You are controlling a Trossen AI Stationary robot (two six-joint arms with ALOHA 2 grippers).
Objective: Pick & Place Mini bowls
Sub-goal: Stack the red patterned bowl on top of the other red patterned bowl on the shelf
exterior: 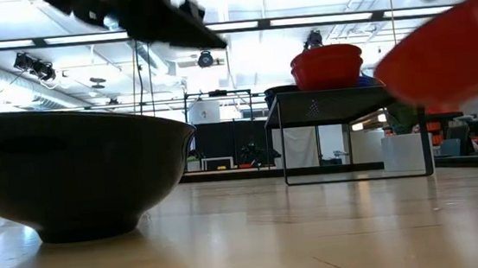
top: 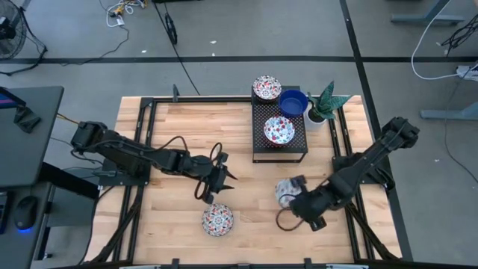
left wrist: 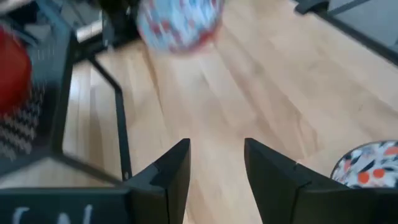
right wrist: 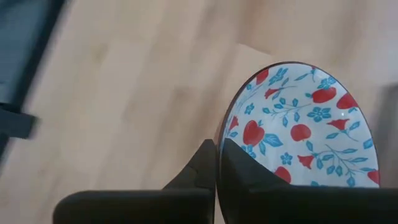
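Right gripper [top: 287, 193], lower right of centre in the high view, is clamped on the rim of a floral bowl [right wrist: 298, 130]; the wrist view shows both fingers [right wrist: 202, 171] pinching the rim edge, bowl tilted and lifted off the wood. In the low view it shows as a red blur at upper right [exterior: 445, 55], clear of the tabletop. Left gripper [top: 218, 178], left of centre, hangs with fingers spread apart and nothing between them, just above a second floral bowl [top: 217, 220] resting near the table's bottom edge. Open wood lies between the two grippers and between the rack and the bottom edge; the left half of the table is bare except for the arm and the second floral bowl. Count: five bowls in the high view, four floral, one blue. Three sit on the black rack [top: 259, 146] at upper centre: floral at its top left [top: 267, 87], blue [top: 293, 102] beside it, floral [top: 278, 131] lower down. A potted plant [top: 323, 104] stands touching the rack's right side. Surface: light wood tabletop [top: 172, 127] in a black frame. Floor grey, with cables [top: 123, 11] at top; low view shows a bright hall with ceiling lights behind.
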